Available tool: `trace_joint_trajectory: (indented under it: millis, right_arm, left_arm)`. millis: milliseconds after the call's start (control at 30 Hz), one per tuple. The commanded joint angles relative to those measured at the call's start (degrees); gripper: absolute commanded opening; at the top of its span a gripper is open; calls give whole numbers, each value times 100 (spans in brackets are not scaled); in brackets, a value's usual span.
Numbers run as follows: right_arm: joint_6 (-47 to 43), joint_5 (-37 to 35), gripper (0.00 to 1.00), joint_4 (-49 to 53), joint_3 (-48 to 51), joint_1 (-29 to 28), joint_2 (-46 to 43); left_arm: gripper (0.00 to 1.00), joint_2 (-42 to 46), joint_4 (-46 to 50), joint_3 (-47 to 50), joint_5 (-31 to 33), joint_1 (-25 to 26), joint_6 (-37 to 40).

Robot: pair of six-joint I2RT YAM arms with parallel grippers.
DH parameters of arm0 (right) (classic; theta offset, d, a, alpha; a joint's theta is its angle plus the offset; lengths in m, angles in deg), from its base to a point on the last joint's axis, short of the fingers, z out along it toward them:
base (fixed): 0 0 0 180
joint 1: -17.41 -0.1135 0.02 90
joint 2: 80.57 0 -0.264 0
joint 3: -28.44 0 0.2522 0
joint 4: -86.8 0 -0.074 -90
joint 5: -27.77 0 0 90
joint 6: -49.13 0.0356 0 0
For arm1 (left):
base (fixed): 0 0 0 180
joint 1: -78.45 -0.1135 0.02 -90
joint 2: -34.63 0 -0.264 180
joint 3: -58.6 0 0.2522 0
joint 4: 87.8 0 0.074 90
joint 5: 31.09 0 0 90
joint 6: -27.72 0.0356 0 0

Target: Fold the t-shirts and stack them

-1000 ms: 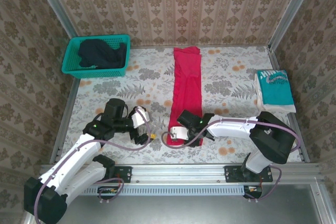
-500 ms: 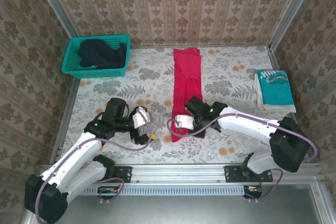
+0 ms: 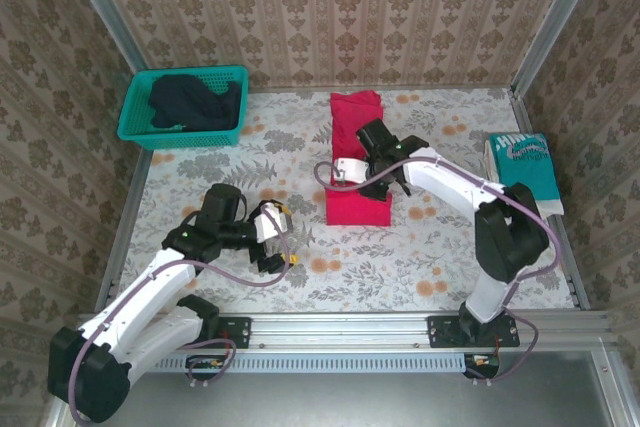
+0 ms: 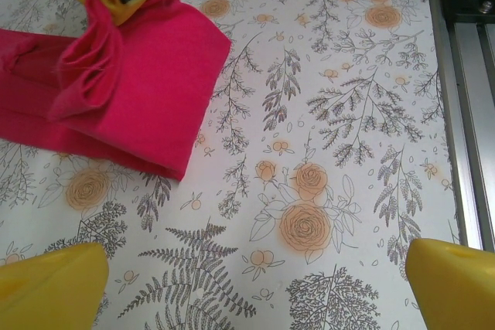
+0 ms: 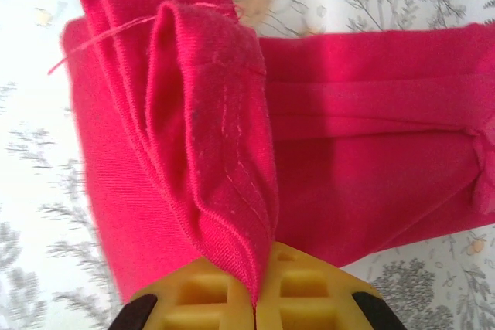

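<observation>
Right claw (image 5: pixel 255 301) is clamping a bunched edge of the red-pink t-shirt (image 3: pixel 357 205), which is lying partly folded over itself at the middle of the tabletop (image 3: pixel 200 177). Left claw (image 4: pixel 255 287) is hovering with its fingers apart over bare floral surface, near that shirt. The teal t-shirt (image 3: pixel 525 169) is lying folded at the right edge. The dark t-shirt (image 3: pixel 190 102) is sitting in the teal basket (image 3: pixel 135 127).
</observation>
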Motion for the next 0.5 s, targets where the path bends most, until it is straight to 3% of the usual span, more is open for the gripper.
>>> trace_joint_trajectory:
  millis: [0,467]
  right_arm:
    - [-447,-141,0,-110,-386,177,355]
    - [-796,-60,0,-273,-1448,569,1273]
  left_arm:
    - [100,-9,-123,46,-68,-43,176]
    - [100,-60,-193,156,57,-85,218]
